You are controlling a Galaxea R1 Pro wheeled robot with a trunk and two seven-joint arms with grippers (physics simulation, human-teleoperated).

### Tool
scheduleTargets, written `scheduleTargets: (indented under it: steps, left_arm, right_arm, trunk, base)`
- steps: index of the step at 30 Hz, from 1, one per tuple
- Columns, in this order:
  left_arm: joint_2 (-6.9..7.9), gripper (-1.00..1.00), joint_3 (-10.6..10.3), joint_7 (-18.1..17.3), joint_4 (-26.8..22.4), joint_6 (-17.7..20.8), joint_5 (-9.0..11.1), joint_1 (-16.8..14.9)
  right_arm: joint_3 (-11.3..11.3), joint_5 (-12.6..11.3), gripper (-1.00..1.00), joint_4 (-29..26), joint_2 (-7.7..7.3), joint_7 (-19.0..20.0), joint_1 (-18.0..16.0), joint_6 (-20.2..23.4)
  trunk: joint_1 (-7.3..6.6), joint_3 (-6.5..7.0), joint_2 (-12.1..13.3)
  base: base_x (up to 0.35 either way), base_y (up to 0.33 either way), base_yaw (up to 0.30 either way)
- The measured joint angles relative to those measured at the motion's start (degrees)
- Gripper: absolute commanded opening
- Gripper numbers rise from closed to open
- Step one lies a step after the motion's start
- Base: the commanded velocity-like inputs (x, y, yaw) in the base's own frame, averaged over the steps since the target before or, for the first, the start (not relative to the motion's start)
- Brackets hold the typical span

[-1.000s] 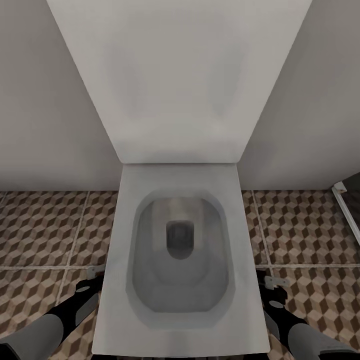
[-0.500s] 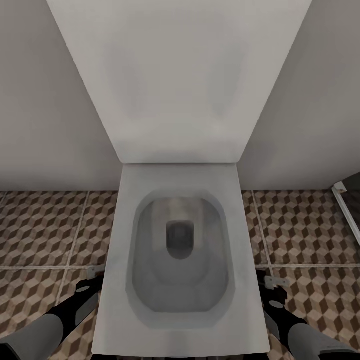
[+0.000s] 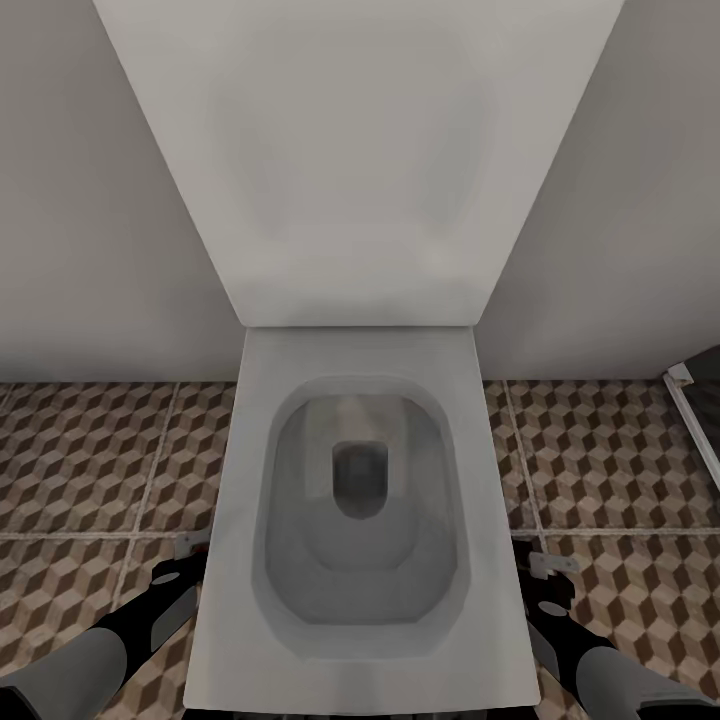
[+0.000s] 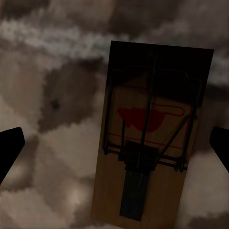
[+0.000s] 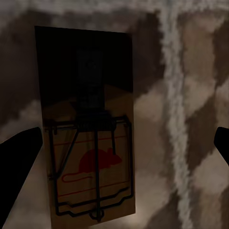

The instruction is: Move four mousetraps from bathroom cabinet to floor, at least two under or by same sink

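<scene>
Lying flat on floor (image 4: pixel 57 157): 2 mousetraps (image 4: pixel 150 129) (image 5: pixel 88 129).

White toilet (image 3: pixel 360 600), lid raised against pale grey wall (image 3: pixel 90 200), bowl open, dark drain at centre. Dark frame with white edge (image 3: pixel 695 420) at far right.

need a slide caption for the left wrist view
Mousetrap lying flat on the patterned bathroom floor, between the open left gripper's dark fingertips.

One mousetrap (image 4: pixel 148 138) lies flat on the bathroom floor (image 3: pixel 80 460), its red mark up. A second mousetrap (image 5: pixel 88 143) also lies flat there, apparently just beside a pale grout line (image 5: pixel 174 119).
</scene>
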Motion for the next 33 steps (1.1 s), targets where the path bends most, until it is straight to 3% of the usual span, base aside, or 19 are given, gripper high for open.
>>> scheduleTargets:
  steps: [8,33]
  left_arm:
    - [0.06,1.00,0.10,0.04,0.21,0.02,-0.12,-0.02]
    - [0.27,1.00,0.09,0.02,0.51,0.09,-0.05,-0.03]
  right_arm:
    - [-0.02,0.04,1.00,-0.23,-0.04,0.01,0.00,-0.09]
    - [-0.02,0.16,1.00,-0.03,0.00,-0.01,-0.02,-0.10]
  trunk:
    - [0.03,0.00,0.00]
    - [0.04,0.00,0.00]
  base:
    - [-0.148,0.000,0.000]
    - [-0.339,0.000,0.000]
